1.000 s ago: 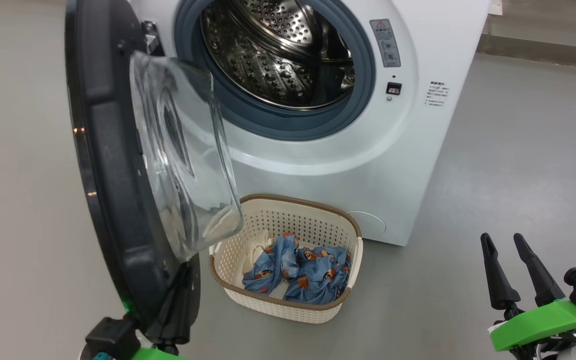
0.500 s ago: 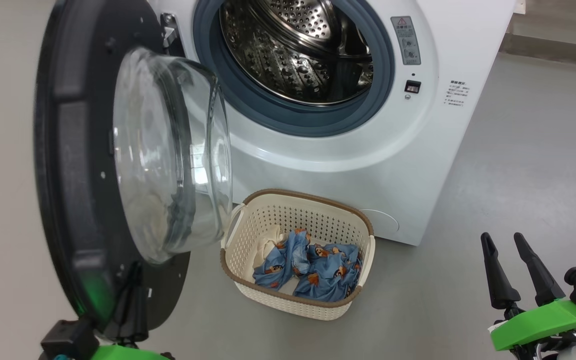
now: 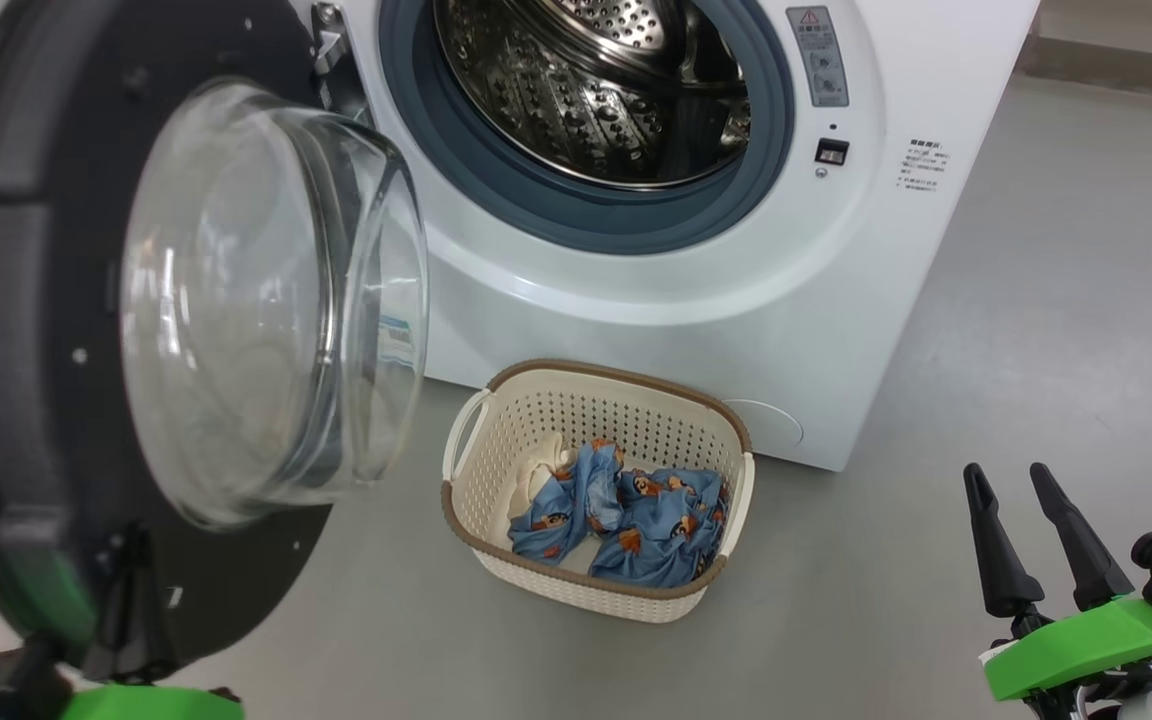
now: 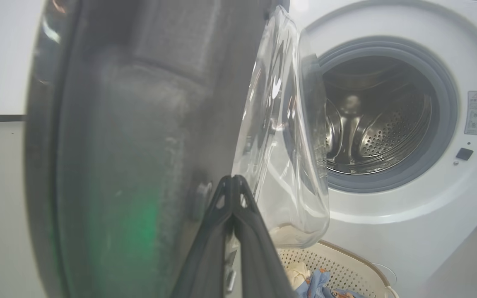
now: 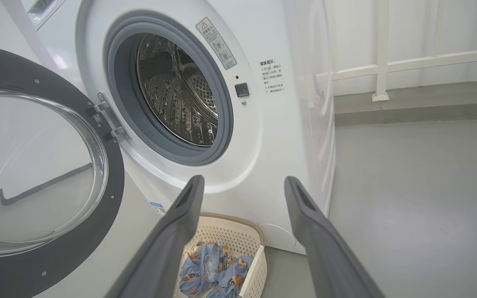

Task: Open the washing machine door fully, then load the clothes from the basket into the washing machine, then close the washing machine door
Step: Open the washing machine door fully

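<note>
Head view: door (image 3: 26, 300) stands swung out from the machine (image 3: 636, 330). Its lower black rim lies against the left gripper (image 3: 134, 570), whose jaws are pressed together, empty, tips up. Opening wider means pushing away from the drum. Right gripper (image 3: 1006, 470), jaws wide, hangs well apart, with the basket (image 3: 616, 372) of clothes (image 3: 636, 520) ahead-left of it.

Big white boxy washing machine (image 3: 656, 330) right in front of me. Shiny steel drum (image 3: 586, 100) full of little holes, grey rubber ring (image 3: 576, 215) round its mouth. Round washing machine door (image 3: 6, 330), black rim, clear glass bowl (image 3: 236, 300) bulging out, stands wide open on my left. Small cream plastic basket (image 3: 576, 585), holes in sides, brown rim, sits on floor just below mouth. Blue clothes (image 3: 651, 520) with orange-brown cartoon figures bunched inside, small cream-white cloth (image 3: 541, 470) at back left.
</note>
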Controlling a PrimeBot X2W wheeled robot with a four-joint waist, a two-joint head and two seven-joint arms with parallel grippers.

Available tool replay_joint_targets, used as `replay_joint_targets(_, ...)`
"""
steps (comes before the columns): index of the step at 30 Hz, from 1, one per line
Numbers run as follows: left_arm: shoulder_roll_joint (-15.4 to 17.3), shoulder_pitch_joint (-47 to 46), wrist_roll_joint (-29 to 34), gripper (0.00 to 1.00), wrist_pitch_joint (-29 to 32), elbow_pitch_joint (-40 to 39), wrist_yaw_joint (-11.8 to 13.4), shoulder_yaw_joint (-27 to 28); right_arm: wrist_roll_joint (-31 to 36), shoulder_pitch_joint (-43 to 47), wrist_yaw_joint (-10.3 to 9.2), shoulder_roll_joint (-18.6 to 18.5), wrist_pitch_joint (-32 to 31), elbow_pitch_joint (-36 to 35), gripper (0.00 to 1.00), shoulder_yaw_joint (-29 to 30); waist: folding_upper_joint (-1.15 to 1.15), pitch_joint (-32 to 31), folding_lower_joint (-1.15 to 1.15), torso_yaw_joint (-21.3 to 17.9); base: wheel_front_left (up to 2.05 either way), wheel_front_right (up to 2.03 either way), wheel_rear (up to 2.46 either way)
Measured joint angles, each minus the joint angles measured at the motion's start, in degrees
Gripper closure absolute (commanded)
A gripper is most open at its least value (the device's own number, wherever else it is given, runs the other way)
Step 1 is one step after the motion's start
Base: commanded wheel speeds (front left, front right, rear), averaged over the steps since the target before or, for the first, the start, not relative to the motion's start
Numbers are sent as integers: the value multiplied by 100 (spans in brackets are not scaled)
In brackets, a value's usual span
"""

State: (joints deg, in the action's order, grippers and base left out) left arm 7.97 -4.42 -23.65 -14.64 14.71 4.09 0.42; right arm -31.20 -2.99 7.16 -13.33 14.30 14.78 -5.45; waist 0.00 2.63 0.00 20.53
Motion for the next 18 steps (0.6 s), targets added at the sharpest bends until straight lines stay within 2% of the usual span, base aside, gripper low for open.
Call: replay_joint_targets(18,320,-655,52,100,0,532,-60,998,0,-210,0,-182,0,-53,0,-7,0,474,0,43,0,0,0)
